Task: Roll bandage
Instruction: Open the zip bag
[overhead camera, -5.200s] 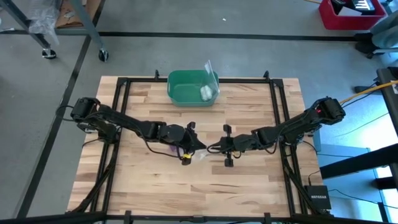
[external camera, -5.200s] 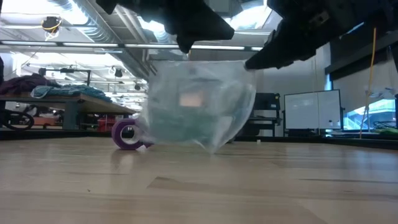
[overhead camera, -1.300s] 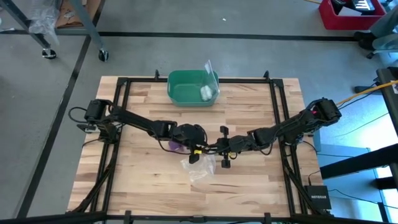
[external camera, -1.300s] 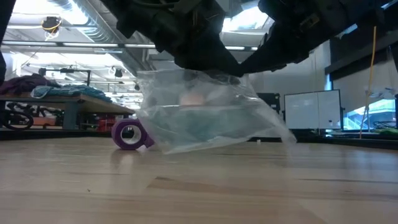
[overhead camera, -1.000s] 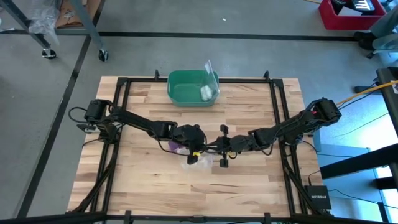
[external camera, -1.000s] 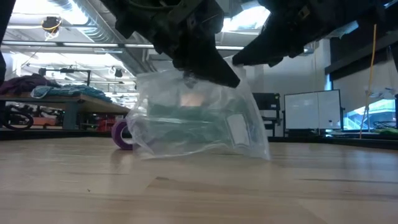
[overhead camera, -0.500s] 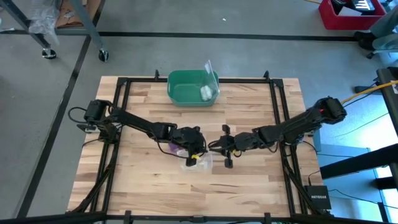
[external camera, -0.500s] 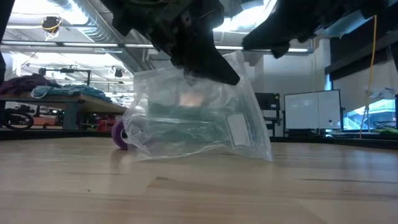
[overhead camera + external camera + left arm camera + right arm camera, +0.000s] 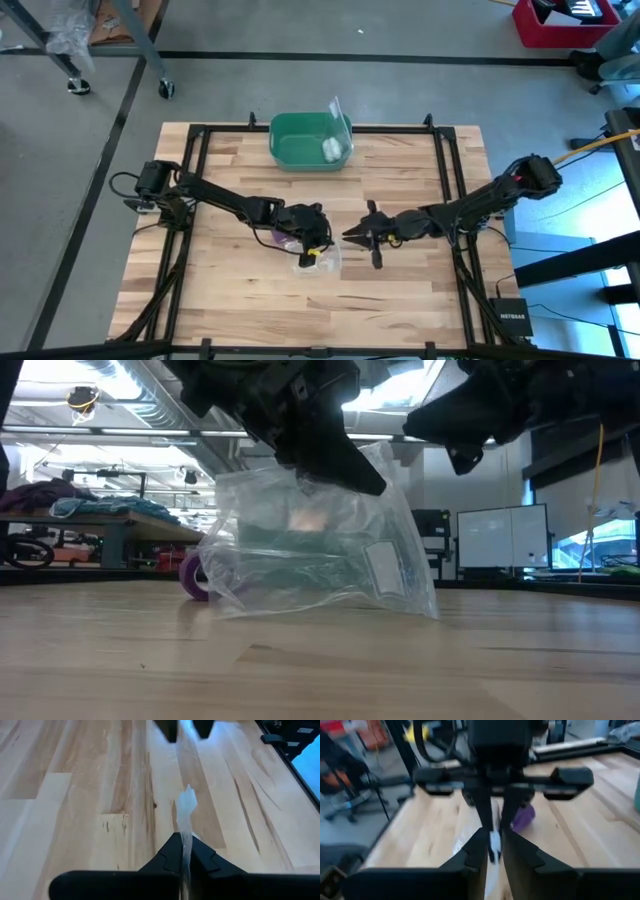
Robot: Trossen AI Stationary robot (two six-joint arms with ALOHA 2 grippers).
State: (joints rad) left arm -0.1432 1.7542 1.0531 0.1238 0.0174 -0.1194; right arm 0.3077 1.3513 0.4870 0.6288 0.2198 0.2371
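Clear plastic of a bag (image 9: 320, 550) is pinched at its top edge by the left gripper (image 9: 312, 250), whose jaws are fully closed on it, and its bottom rests on the wooden table (image 9: 230, 290). Just behind it, the purple bandage (image 9: 192, 575) lies as a roll. The right gripper (image 9: 352, 233) is held just beside the bag, jaws slightly parted, gripping nothing. Farther back stands a green bin (image 9: 300, 140).
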